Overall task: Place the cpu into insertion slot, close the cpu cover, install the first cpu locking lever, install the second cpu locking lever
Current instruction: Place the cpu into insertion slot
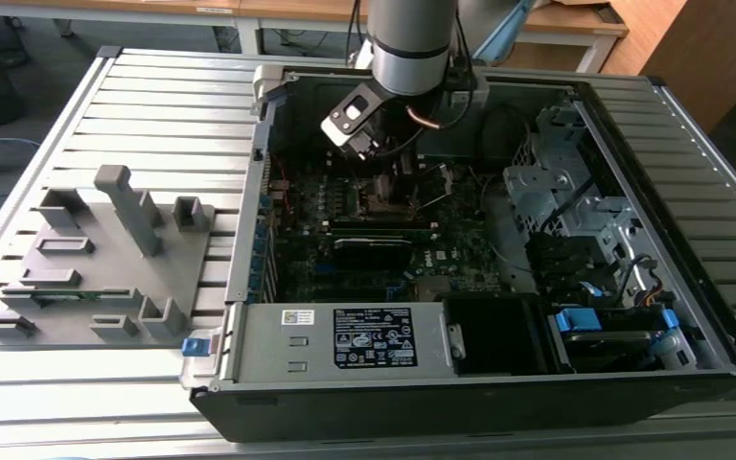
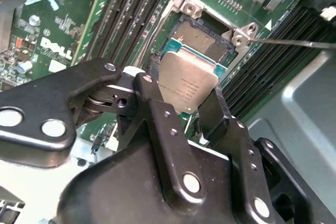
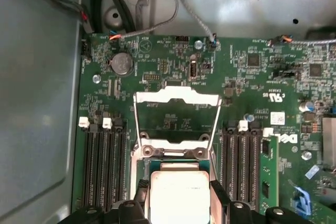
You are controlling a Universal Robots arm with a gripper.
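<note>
Pinching the cpu [image 2: 188,80] by two edges, the tool [image 2: 181,95] hovers just above the insertion slot [image 2: 203,39]; seating well likely needs it level, square to that slot.

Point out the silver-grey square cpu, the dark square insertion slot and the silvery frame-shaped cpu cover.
silver-grey square cpu [image 2: 186,85]: second wrist view, middle of its metal top.
dark square insertion slot [image 2: 202,38]: second wrist view, its bare centre.
silvery frame-shaped cpu cover [image 3: 176,96]: first wrist view, one bar of the frame.

The arm [image 1: 409,24] was a silver-grey cylinder with a black band [image 1: 406,48]; the gripper [image 2: 184,103] had black links [image 2: 168,140] and silvery screws [image 2: 191,183].
</note>
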